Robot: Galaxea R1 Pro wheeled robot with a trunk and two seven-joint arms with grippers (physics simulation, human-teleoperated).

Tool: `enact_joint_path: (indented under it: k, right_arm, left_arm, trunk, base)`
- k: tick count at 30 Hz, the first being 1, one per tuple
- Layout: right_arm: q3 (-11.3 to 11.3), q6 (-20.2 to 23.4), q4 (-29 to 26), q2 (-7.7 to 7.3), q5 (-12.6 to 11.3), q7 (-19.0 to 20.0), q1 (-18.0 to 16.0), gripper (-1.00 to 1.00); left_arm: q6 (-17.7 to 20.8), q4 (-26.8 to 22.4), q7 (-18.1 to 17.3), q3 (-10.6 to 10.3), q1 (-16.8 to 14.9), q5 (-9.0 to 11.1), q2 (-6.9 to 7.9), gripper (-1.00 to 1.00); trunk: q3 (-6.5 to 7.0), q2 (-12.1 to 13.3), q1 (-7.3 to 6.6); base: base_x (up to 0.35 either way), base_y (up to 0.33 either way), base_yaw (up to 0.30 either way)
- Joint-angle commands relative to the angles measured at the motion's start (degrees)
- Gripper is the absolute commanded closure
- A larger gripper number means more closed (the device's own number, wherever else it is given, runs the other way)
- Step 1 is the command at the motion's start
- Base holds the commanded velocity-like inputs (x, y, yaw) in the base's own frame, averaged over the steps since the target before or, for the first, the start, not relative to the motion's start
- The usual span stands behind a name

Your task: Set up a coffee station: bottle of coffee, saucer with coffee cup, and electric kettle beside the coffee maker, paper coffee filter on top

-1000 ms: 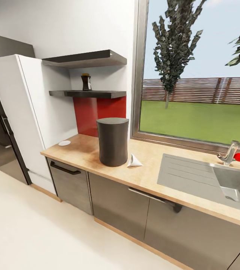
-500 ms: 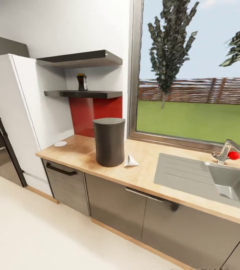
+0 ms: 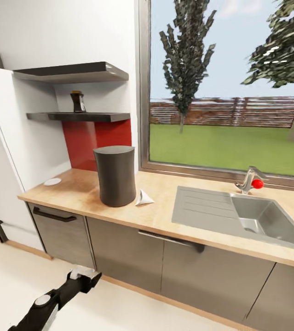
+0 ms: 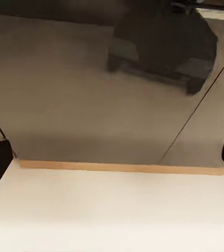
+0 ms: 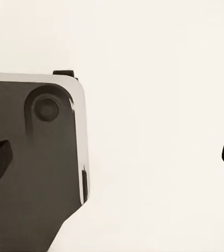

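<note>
So I'm parked facing the countertop, and I'd say the job's barely begun: the coffee maker is already where it belongs, nothing else is set up. My guess for the first step is the bottle of coffee, standing upright on the kitchen shelf, long axis vertical, up and left of the coffee maker. Next move needs a high reach with my left arm, which hangs low near the floor. My left gripper is spread wide, and so is my right gripper; both hold nothing. The saucer lies flat by the counter's left end, and a white paper coffee filter sits just beside the coffee maker.
</note>
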Motion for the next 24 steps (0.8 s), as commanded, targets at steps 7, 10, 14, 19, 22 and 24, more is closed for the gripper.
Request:
enact_joint_path:
  k: [7, 10, 14, 19, 22, 24]
  right_arm:
    - [-0.19, -0.19, 0.36, 0.15, -0.01, 0.0, -0.02, -1.0]
    - [-0.19, -0.19, 0.38, 0.22, -0.05, 0.01, -0.02, -1.0]
    - [-0.14, -0.16, 0.35, 0.28, -0.06, 0.02, -0.02, -1.0]
    - [0.02, -0.15, 0.26, 0.41, 0.03, 0.03, -0.02, -1.0]
    - [0.05, -0.18, 0.19, 0.44, 0.1, 0.02, -0.02, -1.0]
    - [0.06, -0.18, 0.1, 0.45, 0.12, 0.02, -0.02, -1.0]
  left_arm:
    - [7.61, -0.71, -13.45, 0.31, -10.47, -0.19, 2.45, -1.0]
    - [10.57, -0.73, -17.47, 0.38, -14.59, -0.13, 3.74, -1.0]
    - [16.61, -0.74, -20.69, 0.34, -19.45, -0.31, 5.5, -1.0]
    - [19.27, -0.74, -21.57, 0.09, -22.75, -0.43, 6.2, -1.0]
    - [19.76, -0.78, -21.96, -0.06, -23.6, -0.83, 6.59, -1.0]
    - [19.83, -0.81, -22.72, -0.14, -23.57, -1.82, 6.73, -1.0]
  trunk:
    - [0.13, -0.04, 0.02]
    - [0.15, -0.04, 0.02]
    - [0.19, -0.04, 0.02]
    - [0.21, -0.04, 0.02]
    - [0.22, -0.04, 0.02]
    - [0.22, -0.04, 0.02]
  base:
    - [0.0, 0.0, -0.261]
    - [0.0, 0.0, -0.261]
    - [0.0, 0.0, -0.24]
    - [0.0, 0.0, -0.082]
    - [0.0, 0.0, -0.018]
    - [0.0, 0.0, -0.007]
